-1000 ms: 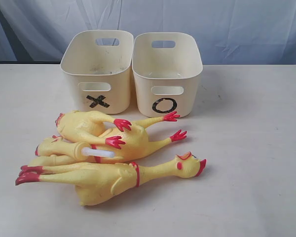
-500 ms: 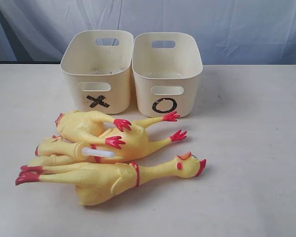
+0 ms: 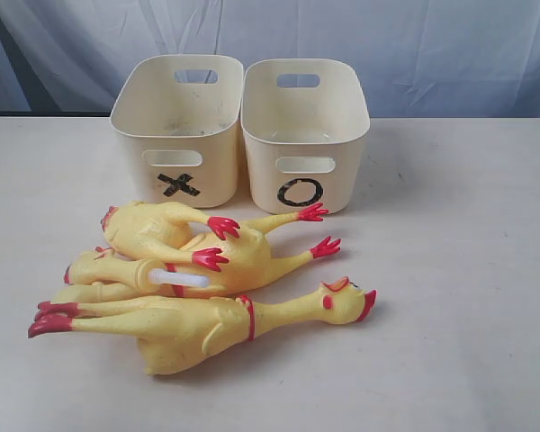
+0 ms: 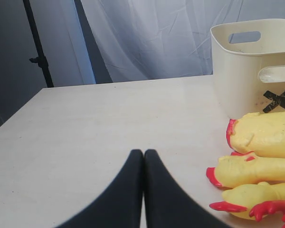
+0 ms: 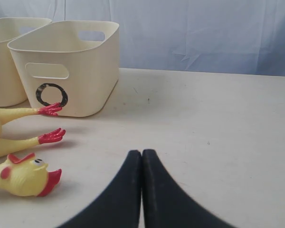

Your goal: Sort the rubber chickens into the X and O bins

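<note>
The rubber chickens lie in a pile on the table in front of the bins. The front chicken (image 3: pixel 198 324) has its head to the right and its red feet to the left. Behind it, another chicken (image 3: pixel 247 256) points its feet toward the O bin (image 3: pixel 261 180), and one more chicken (image 3: pixel 153 229) rests on top at the left. The X bin (image 3: pixel 218 175) stands left of the O bin, touching it. My left gripper (image 4: pixel 143 153) is shut and empty, left of the chickens (image 4: pixel 266 135). My right gripper (image 5: pixel 141 153) is shut and empty, right of a chicken's head (image 5: pixel 26 180).
A pale curtain hangs behind the table. A dark stand pole (image 4: pixel 38 42) rises beyond the table's far left corner. Both bins look empty inside. Bare tabletop (image 3: pixel 468 270) stretches to the right of the pile and bins.
</note>
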